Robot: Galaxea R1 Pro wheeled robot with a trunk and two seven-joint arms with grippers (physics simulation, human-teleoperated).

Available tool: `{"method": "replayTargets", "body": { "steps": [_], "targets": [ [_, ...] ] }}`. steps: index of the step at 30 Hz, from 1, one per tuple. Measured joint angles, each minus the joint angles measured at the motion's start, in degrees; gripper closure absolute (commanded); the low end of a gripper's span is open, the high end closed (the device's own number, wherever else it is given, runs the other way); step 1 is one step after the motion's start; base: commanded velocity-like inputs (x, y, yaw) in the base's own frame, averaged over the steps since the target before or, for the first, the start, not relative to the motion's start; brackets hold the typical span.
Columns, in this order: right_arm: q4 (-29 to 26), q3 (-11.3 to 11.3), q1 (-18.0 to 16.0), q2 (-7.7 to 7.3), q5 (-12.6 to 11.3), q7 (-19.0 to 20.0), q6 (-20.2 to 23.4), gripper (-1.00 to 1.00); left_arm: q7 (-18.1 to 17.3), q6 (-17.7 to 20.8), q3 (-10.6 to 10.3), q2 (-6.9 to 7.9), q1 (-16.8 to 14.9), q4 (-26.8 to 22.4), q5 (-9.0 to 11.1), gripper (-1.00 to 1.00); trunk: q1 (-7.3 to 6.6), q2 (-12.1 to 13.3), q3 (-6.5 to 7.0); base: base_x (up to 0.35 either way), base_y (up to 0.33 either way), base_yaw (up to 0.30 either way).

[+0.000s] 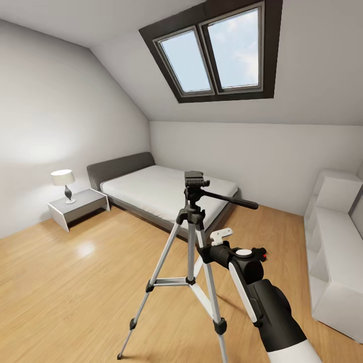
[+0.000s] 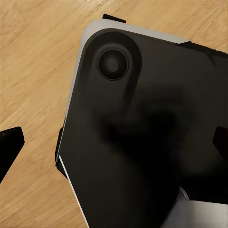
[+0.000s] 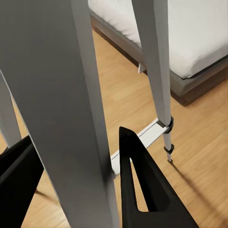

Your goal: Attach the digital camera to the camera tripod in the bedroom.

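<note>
One camera tripod [image 1: 190,252] on three legs, a leg between the right gripper's [image 3: 76,190] spread fingers [image 3: 137,190]; left unclear

Right arm [image 1: 267,302]: glossy black housing w/ white side stripe, white section at the near end. Wrist carries a round white cap, small red mark and a white bracket toward the tip. Right gripper [image 3: 78,175]: 2 flat black tapered fingers [image 3: 137,185], 1 w/ a triangular cut-out. Left wrist cam: black rounded panel [image 2: 142,128] w/ pale grey edge, 1 circular recess; black fingertip [image 2: 9,142].
</note>
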Motion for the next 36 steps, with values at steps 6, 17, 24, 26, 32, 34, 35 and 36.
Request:
{"method": "replayTargets", "body": {
  "steps": [6, 17, 24, 26, 32, 34, 35, 36],
  "targets": [
    [-0.4, -0.1, 0.0, 0.04, 0.2, -0.2, -0.3, 1.00, 0.0, 0.0, 0.0, 0.00, 0.0, 0.0, 0.0, -1.00, 0.00, 0.0, 0.00, 0.000, 0.000, 0.000],
    [-3.6, 0.0, 0.0, 0.19, 0.3, -0.7, -2.3, 1.00, 0.0, 0.0, 0.0, 0.00, 0.0, 0.0, 0.0, -1.00, 0.00, 0.0, 0.00, 0.000, 0.000, 0.000],
    [-6.3, 0.2, 0.0, 0.20, 0.3, -0.7, -2.3, 1.00, 0.0, 0.0, 0.0, 0.00, 0.0, 0.0, 0.0, -1.00, 0.00, 0.0, 0.00, 0.000, 0.000, 0.000],
    [-6.5, 0.2, 0.0, 0.18, 0.3, -0.6, -2.2, 1.00, 0.0, 0.0, 0.0, 0.00, 0.0, 0.0, 0.0, -1.00, 0.00, 0.0, 0.00, 0.000, 0.000, 0.000],
    [-6.9, 0.3, 0.0, 0.07, 0.4, -0.6, -1.9, 1.00, 0.0, 0.0, 0.0, 0.00, 0.0, 0.0, 0.0, -1.00, 0.00, 0.0, 0.00, 0.000, 0.000, 0.000],
    [-7.0, 0.3, 0.0, 0.07, 0.4, -0.6, -1.8, 1.00, 0.0, 0.0, 0.0, 0.00, 0.0, 0.0, 0.0, -1.00, 0.00, 0.0, 0.00, 0.000, 0.000, 0.000],
    [-7.0, 0.3, 0.0, 0.10, 0.5, -0.6, -1.8, 1.00, 0.0, 0.0, 0.0, 0.00, 0.0, 0.0, 0.0, -1.00, 0.00, 0.0, 0.00, 0.000, 0.000, 0.000],
    [-7.0, 0.3, 0.0, 0.10, 0.4, -0.6, -1.8, 1.00, 0.0, 0.0, 0.0, 0.00, 0.0, 0.0, 0.0, -1.00, 0.00, 0.0, 0.00, 0.000, 0.000, 0.000]
  ]
}}
